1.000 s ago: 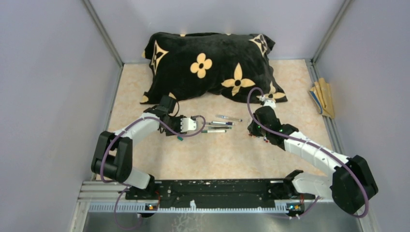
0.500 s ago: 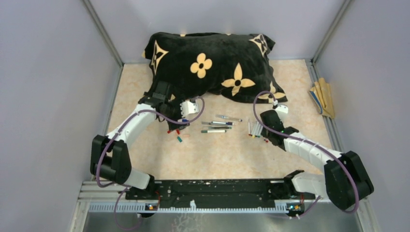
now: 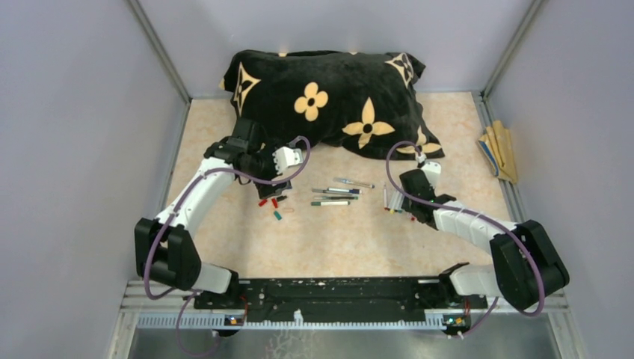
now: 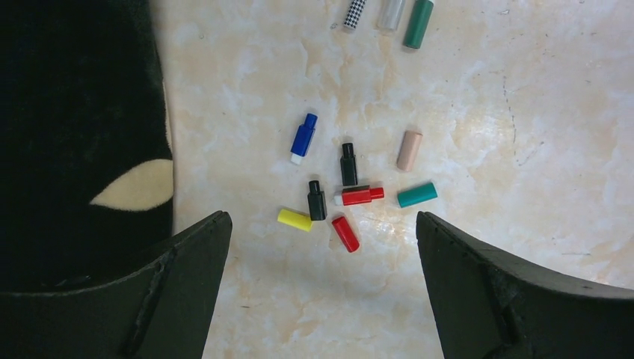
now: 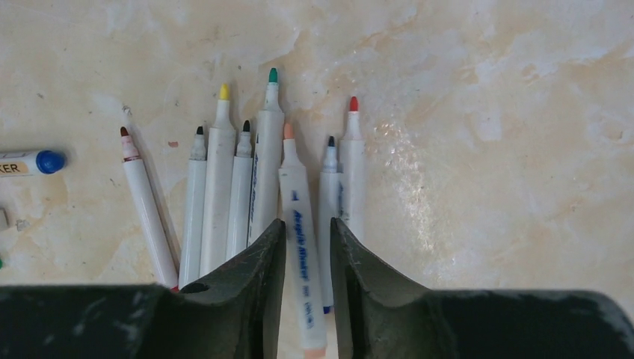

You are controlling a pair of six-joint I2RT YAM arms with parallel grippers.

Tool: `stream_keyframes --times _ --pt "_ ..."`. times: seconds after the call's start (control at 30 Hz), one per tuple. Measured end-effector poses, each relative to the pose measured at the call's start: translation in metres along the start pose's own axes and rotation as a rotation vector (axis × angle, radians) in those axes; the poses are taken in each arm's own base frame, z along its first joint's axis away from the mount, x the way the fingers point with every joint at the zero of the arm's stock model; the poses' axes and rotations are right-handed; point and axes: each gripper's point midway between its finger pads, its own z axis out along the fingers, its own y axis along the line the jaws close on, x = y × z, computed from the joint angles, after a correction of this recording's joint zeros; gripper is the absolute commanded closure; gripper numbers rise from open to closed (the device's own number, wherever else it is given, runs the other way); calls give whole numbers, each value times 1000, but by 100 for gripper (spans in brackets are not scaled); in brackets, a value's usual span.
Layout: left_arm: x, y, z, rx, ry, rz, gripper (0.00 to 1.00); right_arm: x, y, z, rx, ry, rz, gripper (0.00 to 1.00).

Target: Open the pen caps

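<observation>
"KER" on blue-ended pen (image 5: 30, 162) (cropped)

The left arm (image 3: 196, 196) reaches forward and bends inward at the wrist, with the left tool (image 4: 321, 224) pointing down at a slant, its fingers spread as wide as they go. The right arm (image 3: 471, 222) stretches low toward the middle, with the right tool (image 5: 308, 228) held low, its fingers only a narrow gap apart

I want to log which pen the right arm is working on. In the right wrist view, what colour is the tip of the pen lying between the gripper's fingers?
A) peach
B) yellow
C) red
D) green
A: the pen with blue lettering, which runs between the fingers of the right gripper, ends in a peach tip.
</observation>
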Motion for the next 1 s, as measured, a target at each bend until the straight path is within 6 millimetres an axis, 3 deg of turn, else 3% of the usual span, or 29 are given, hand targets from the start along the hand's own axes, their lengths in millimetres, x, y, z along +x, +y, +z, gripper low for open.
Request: stream_keyframes --times 0.33,0.53,0.77,0.87,1.0 --pt "-8 -2 -13 -25 -29 1 1 1 7 -1 -39 21 -15 70" --pt "-8 -2 -13 -25 -32 -16 1 -18 32 -16 -175 -10 -13 70" --pt "-8 -1 -16 -29 -45 -66 1 -34 104 -32 -496 25 -132 68" --pt "-7 0 -17 -29 -53 -89 1 -25 143 -37 -619 53 -249 68" --pt "-5 2 -19 -29 -71 -127 1 1 200 -57 -787 84 -437 68"
